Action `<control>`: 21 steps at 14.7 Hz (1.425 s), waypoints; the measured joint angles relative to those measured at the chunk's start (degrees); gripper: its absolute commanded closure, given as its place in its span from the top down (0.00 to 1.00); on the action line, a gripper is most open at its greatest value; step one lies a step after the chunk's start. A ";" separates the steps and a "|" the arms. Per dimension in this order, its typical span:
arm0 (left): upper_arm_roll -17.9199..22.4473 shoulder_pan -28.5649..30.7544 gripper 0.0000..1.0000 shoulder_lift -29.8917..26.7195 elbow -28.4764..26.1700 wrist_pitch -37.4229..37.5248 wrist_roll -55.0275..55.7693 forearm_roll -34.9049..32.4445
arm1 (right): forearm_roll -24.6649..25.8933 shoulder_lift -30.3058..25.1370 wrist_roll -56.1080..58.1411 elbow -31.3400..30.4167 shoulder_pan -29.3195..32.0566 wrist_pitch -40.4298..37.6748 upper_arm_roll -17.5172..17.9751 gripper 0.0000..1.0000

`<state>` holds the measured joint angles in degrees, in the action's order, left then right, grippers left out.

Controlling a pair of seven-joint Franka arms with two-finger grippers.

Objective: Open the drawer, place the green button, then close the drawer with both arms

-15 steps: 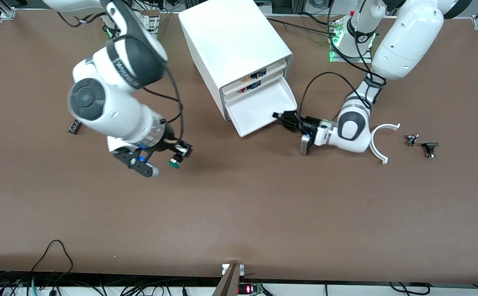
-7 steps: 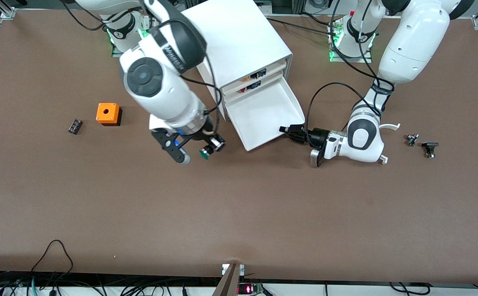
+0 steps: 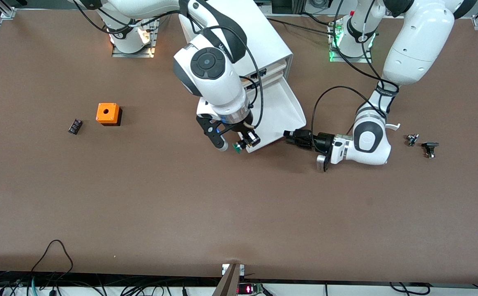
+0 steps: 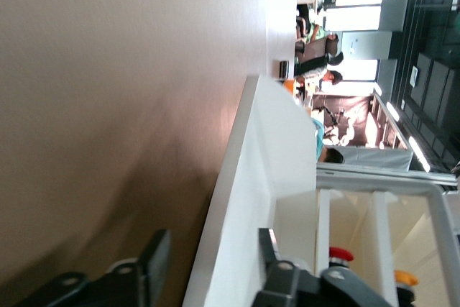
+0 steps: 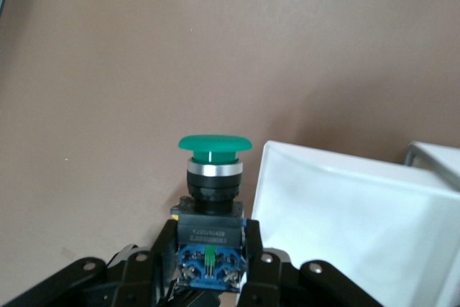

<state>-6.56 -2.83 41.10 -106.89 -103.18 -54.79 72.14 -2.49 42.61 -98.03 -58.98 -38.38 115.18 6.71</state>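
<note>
The right gripper (image 3: pixel 239 142), in the front view, is clamped on the button (image 3: pixel 243 144), its green cap pointing toward the camera, and it hangs over the front corner of the pulled-out drawer (image 3: pixel 282 109), at the corner toward the right arm's end of the desk (image 3: pixel 222 213). The left gripper (image 3: pixel 291 136) lies low beside the drawer's other front corner, its fingers parted and apparently free of the rim. The drawer stands well out of the white cabinet (image 3: pixel 239 37), so opening looks done; I judge the placing to be in hand, with the release and the closing left. An orange cube (image 3: pixel 108 114) and a small black part (image 3: pixel 75 126) lie toward the right arm's end, and two small parts (image 3: pixel 421 144) toward the left arm's end.

In the left wrist view, the left gripper (image 4: pixel 208 267) shows two dark fingers (image 4: pixel 154 260) standing apart, one on each side of the drawer's white front wall (image 4: pixel 248 199) and not pressing it. Red and orange caps show in the drawers above.

In the right wrist view, the right gripper (image 5: pixel 208 267) holds the button (image 5: pixel 212 177) by its black body, blue rear end between the fingers, green cap outward. The drawer's white wall (image 5: pixel 345 206) is just beside it; the button seems over bare desk rather than over the tray, so a little more travel is probably needed before letting go.
</note>
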 measured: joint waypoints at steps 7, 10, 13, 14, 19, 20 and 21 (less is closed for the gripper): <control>-0.07 2.04 1.00 -8.96 3.39 0.14 20.19 -5.15 | 6.35 5.21 -12.84 0.09 -7.37 5.61 -1.03 0.00; -0.11 2.05 1.00 -12.68 7.92 0.77 34.61 -17.80 | 6.36 7.67 -15.79 0.14 -10.37 7.62 -3.82 0.00; -0.09 2.07 1.00 -13.23 13.37 5.93 44.59 -25.88 | 6.36 10.25 -17.52 0.19 -12.09 9.49 -5.17 0.00; -0.08 2.09 1.00 -13.22 15.47 8.19 47.69 -28.64 | 6.36 10.87 -17.59 0.20 -12.20 9.90 -5.27 0.00; -0.08 2.21 1.00 -13.41 25.82 19.75 61.41 -41.75 | 6.36 12.68 -19.45 0.25 -13.42 11.66 -5.29 0.00; -0.10 2.20 1.00 -13.71 26.96 20.65 63.23 -43.81 | 6.36 12.98 -19.70 0.25 -13.71 11.78 -5.29 0.00; -0.14 2.18 1.00 -14.26 27.64 21.08 64.64 -45.49 | 6.36 13.22 -19.96 0.25 -13.94 11.88 -5.29 0.33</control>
<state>-6.70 -0.65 26.84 -79.25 -82.10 9.85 26.65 3.87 55.83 -117.99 -58.73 -52.32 127.07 1.42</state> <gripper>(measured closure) 0.000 0.590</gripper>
